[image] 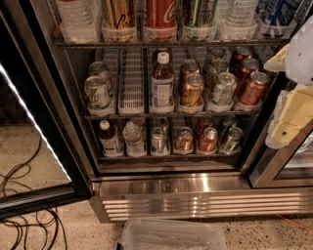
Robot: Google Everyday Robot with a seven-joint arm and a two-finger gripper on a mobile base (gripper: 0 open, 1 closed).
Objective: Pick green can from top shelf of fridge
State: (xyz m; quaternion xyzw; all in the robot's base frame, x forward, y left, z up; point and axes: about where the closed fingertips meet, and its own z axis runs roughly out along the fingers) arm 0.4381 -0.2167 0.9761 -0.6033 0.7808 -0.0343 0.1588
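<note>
The fridge (pixel 195 200) stands open in front of me. Its top shelf (pixel 166 43) runs along the upper edge, fronted by translucent white cups. The green can (pixel 198 12), dark green with pale streaks, stands in a cup right of the middle, its top cut off by the picture's edge. It has a red can (pixel 160 14) on its left and a clear bottle (pixel 237 13) on its right. My gripper (pixel 288 122), white and cream, hangs at the right edge in front of the middle rack, below and to the right of the green can and apart from it.
A gold can (pixel 119 14), another clear bottle (pixel 76 17) and a blue can (pixel 275 13) share the top shelf. Two lower racks hold short cans and small bottles. The open glass door (pixel 34 122) stands at left, with cables (pixel 24 215) on the floor. A clear plastic bin (pixel 171 235) sits below.
</note>
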